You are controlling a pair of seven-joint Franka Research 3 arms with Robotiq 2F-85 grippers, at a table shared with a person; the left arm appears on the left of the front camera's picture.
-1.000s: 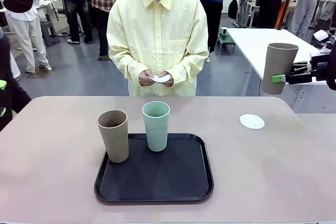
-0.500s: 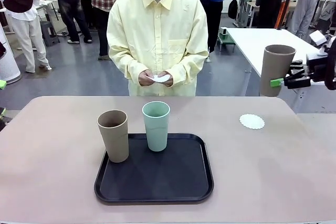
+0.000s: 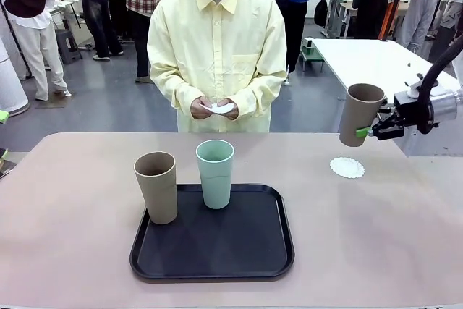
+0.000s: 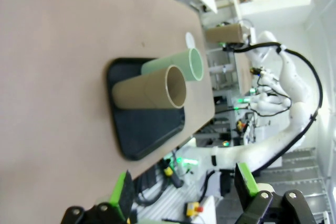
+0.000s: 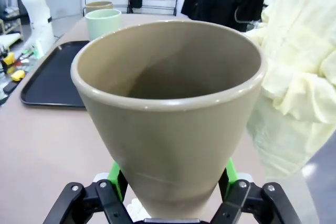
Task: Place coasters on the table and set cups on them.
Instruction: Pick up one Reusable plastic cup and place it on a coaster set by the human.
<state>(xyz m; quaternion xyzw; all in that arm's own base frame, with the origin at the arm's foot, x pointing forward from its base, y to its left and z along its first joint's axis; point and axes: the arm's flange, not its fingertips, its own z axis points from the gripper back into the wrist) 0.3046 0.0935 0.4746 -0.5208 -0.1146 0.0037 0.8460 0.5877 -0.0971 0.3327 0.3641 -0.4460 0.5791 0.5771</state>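
A: Room to move?
B: Plenty. The counter (image 3: pixel 376 236) is bare around coaster (image 3: pixel 347 168), near the far right edge. Tray (image 3: pixel 212 251) with mint cup (image 3: pixel 215 174) and other taupe cup (image 3: pixel 156 186) sits mid-counter, well apart.
A: Fingers?
B: Right fingers (image 3: pixel 364 132) clamped on held taupe cup (image 3: pixel 359 115), tilted, in the air above coaster. Left fingers (image 4: pixel 122 195) spread wide, empty.

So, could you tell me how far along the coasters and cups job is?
Done: one coaster lies on the table. In hand: the right gripper holds a taupe cup in the air near that coaster, not yet set down. Left: the other taupe cup and the mint cup stand on the black tray, no coasters laid for them; the person's hands hold something white.
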